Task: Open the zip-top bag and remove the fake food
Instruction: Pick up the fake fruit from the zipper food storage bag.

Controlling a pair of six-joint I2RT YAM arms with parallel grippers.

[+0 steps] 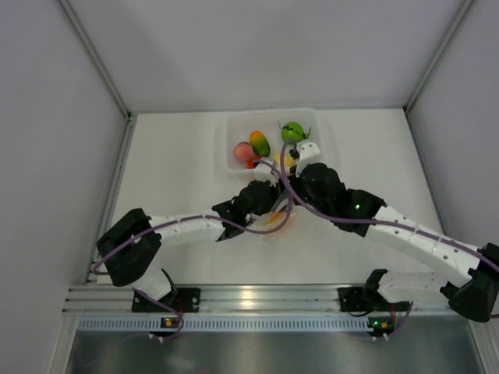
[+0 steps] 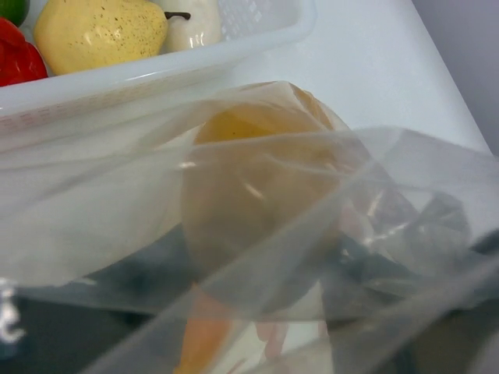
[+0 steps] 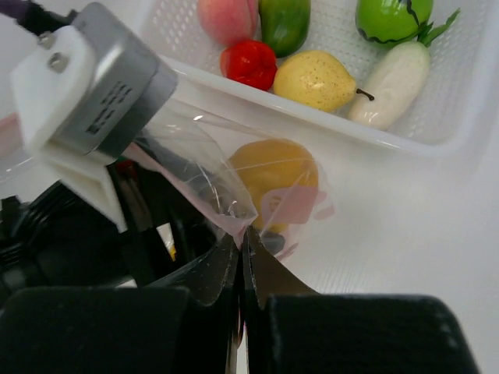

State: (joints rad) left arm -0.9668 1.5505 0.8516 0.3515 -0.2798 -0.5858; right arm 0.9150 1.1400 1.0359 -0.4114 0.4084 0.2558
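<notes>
The zip-top bag [image 3: 204,160] hangs crinkled between both arms in front of the tub, and shows as [image 1: 278,220] from above. My right gripper [image 3: 243,230] is shut on its pink-edged corner. A yellow-orange piece of fake food [image 3: 273,175] sits inside the bag, filling the left wrist view as [image 2: 257,210]. My left gripper [image 2: 265,261] reaches in around it. Its dark fingers [image 2: 117,273] show blurred through the plastic, lying against both sides of the fruit. More fake food lies in the tub: a pear [image 3: 316,79], a red pepper [image 3: 248,62] and a white radish [image 3: 394,82].
The white rigid tub [image 1: 231,128] stands at the back centre, its near rim [image 3: 327,117] just beyond the bag. It also holds a peach [image 3: 228,17], a green-orange fruit [image 3: 284,23] and a green one [image 3: 394,17]. Walls close in left, right and behind.
</notes>
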